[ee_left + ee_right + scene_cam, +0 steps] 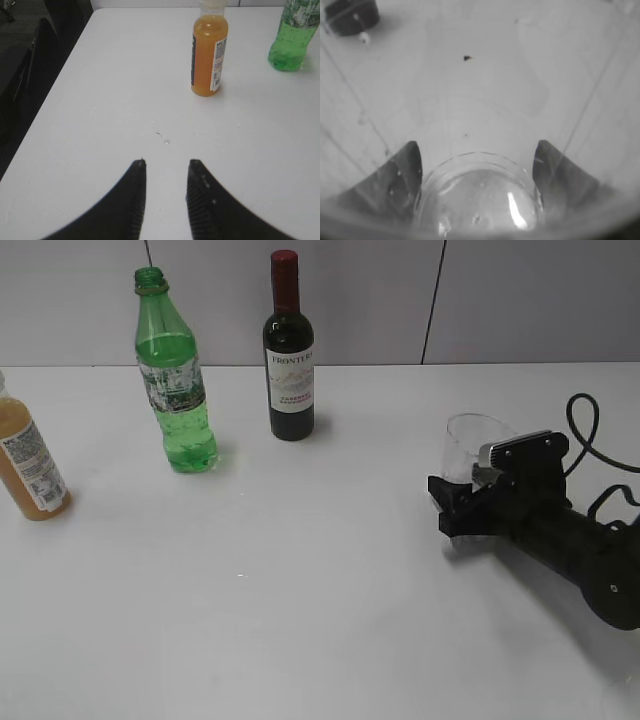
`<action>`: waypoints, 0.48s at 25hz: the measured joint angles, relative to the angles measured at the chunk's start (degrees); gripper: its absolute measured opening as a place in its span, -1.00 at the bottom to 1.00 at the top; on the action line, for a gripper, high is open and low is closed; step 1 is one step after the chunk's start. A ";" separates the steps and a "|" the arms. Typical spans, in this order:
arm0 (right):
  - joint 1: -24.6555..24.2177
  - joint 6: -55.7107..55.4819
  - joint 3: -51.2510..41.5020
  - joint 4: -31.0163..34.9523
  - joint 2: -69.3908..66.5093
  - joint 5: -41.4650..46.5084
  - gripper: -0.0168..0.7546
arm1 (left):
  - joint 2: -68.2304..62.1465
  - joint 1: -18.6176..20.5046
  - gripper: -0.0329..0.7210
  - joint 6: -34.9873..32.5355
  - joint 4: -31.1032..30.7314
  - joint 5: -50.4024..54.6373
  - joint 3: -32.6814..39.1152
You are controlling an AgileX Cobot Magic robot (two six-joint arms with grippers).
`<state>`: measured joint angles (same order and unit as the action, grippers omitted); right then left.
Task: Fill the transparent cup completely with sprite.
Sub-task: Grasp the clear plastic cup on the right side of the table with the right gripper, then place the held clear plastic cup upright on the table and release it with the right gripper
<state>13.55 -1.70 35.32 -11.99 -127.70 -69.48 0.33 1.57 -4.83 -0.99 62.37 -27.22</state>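
Observation:
The transparent cup (470,440) stands empty on the white table at the right. My right gripper (465,480) reaches in from the right, one finger on each side of the cup. In the right wrist view the cup (477,200) fills the frame, and both dark fingers (402,175) show through its wall, pressed beside the thick base. The sprite is in the green bottle (175,390), capped and upright at the back left, also seen in the left wrist view (292,35). My left gripper (166,162) hovers open over bare table, holding nothing.
A dark wine bottle (289,360) with a red cap stands at the back centre. An orange juice bottle (28,465) stands at the far left, near my left gripper (207,55). A black cable (585,430) loops behind the right arm. The table's left edge (75,65) drops to dark floor.

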 joint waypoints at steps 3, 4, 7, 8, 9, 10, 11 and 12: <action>0.00 0.00 0.06 -2.22 2.08 -0.05 0.38 | 0.00 0.00 -0.31 0.00 0.00 0.00 0.00; 0.00 0.00 0.10 -3.51 2.65 -0.05 0.38 | 0.00 0.00 -0.31 0.00 0.00 0.00 0.00; 0.00 0.00 0.19 -11.32 4.39 -0.05 0.38 | 0.00 0.00 -0.31 0.00 0.00 0.00 0.00; 0.00 -0.33 0.48 -15.33 4.82 -0.05 0.38 | 0.00 0.00 -0.31 0.00 0.00 0.00 0.00; 0.00 -1.07 0.96 -19.51 5.08 -0.05 0.38 | 0.00 0.00 -0.31 0.00 0.00 0.00 0.00; 0.00 -2.66 1.47 -23.65 5.34 -0.05 0.38 | 0.00 0.00 -0.31 0.00 0.00 0.00 0.00; 0.00 -4.67 2.21 -26.95 5.48 -0.05 0.38 | 0.00 0.00 -0.31 0.00 0.00 0.00 0.00; 0.00 -6.47 3.17 -30.76 5.60 -0.05 0.38 | 0.00 0.00 -0.31 0.00 0.00 0.00 0.00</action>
<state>13.55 -8.17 38.49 -42.75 -122.10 -69.53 0.33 1.57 -4.83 -0.99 62.37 -27.22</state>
